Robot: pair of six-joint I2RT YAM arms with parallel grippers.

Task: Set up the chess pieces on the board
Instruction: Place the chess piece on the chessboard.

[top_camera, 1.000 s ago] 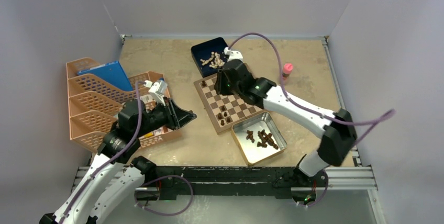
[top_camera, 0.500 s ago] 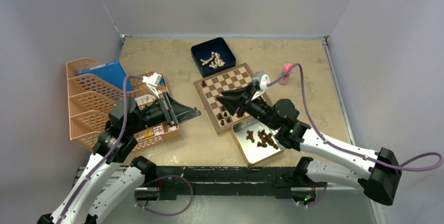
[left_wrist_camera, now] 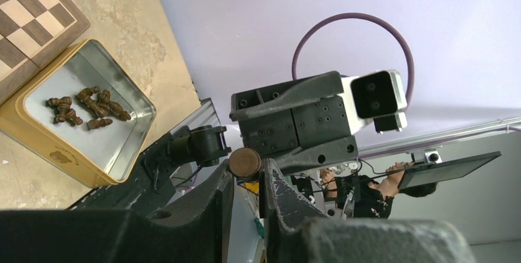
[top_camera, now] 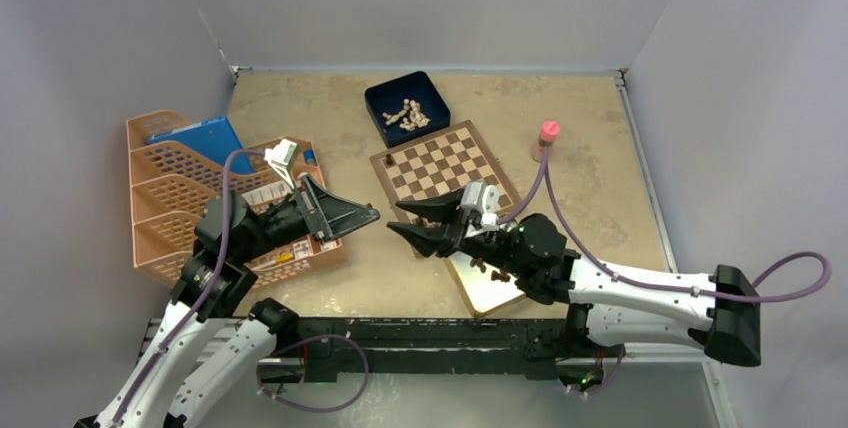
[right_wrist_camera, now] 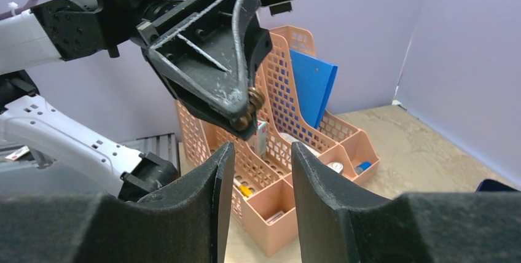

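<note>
Left gripper (top_camera: 372, 215) hangs off the chessboard's (top_camera: 440, 161) near-left corner, above the table, tip aimed toward the board. Jaws clamped on one dark chess piece (left_wrist_camera: 244, 162). Left wrist view shows its round base pinched between the two fingers. Right wrist view shows the same piece at the tip.

Right gripper (top_camera: 393, 217) is over that same near-left corner, facing the left gripper almost tip to tip. Jaws partly open, fingers (right_wrist_camera: 206, 204) a little apart, nothing between them. The held piece sits just beyond their gap.

Chessboard lies flat, turned a little. Its near edge is partly hidden under the right gripper, so I can't tell what stands there.

Remaining dark chessmen (left_wrist_camera: 86, 104) are heaped in the silver tin (left_wrist_camera: 132, 137), touching the board's near edge. The right arm covers most of it in the top view.

Blue box (top_camera: 385, 100) of cream chessmen (top_camera: 408, 114) is at the board's far-left corner. Pink-capped bottle (top_camera: 547, 138) is right of the board. Peach file organiser (top_camera: 180, 198) is well left of it.
</note>
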